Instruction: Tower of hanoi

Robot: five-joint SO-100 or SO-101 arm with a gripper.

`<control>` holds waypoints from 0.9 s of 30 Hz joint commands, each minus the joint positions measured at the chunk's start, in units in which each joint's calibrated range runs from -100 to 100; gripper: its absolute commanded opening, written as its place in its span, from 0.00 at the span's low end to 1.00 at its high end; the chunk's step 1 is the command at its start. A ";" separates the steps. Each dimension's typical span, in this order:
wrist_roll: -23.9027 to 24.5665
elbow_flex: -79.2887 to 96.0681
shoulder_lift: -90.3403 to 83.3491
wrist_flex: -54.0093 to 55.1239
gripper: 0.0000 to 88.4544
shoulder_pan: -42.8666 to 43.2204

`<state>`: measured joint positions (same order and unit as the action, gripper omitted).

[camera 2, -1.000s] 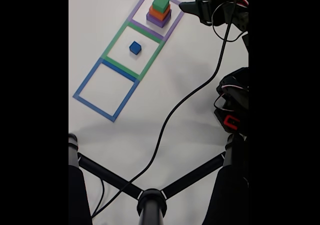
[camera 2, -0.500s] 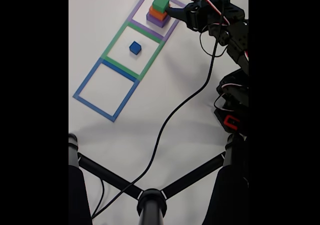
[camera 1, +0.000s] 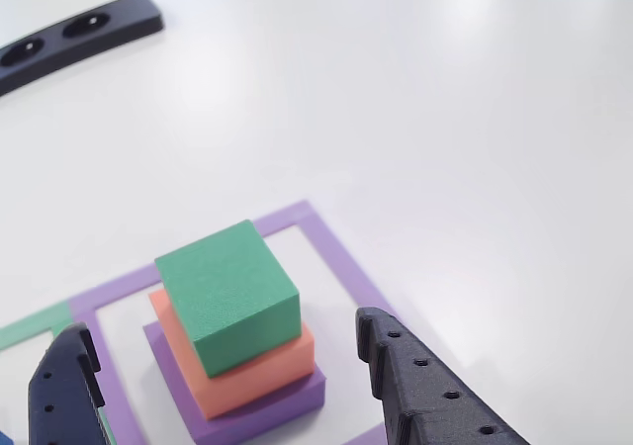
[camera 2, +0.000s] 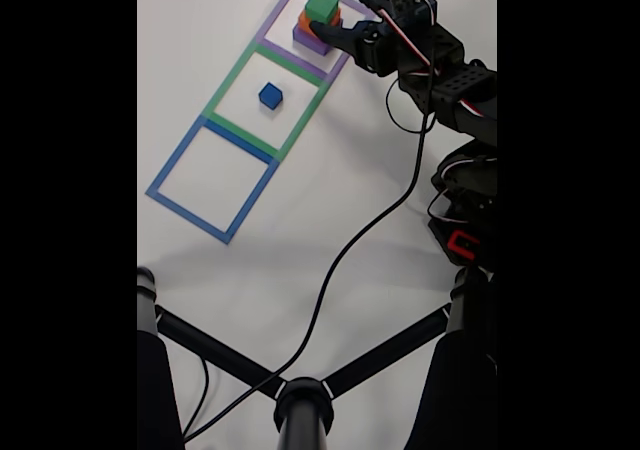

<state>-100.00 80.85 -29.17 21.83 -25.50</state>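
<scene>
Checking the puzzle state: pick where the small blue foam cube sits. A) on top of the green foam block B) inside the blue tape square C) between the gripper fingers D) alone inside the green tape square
D: in the fixed view the small blue foam cube sits alone inside the green tape square.

Arm (camera 2: pixel 455 85): black plastic segments joined in a chain, with thin red and white wires looped along the joints. Gripper (camera 2: pixel 345 22): two black printed fingers (camera 1: pixel 425 391), one edged with a row of small round holes. Base (camera 2: pixel 462 242): black, bearing a small red part. A black cable (camera 2: pixel 340 240) trails from the arm.
</scene>
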 commanded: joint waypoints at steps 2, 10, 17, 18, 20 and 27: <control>0.00 -2.48 7.45 7.83 0.35 -0.08; 0.00 -6.48 17.07 15.44 0.36 0.91; 0.00 -10.48 22.52 17.63 0.36 1.60; 0.00 -10.93 23.24 17.95 0.35 1.67; 0.00 -11.66 24.52 18.60 0.35 1.75; 0.00 -11.75 25.56 19.89 0.31 2.36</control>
<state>-100.00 70.84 -3.25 40.21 -23.86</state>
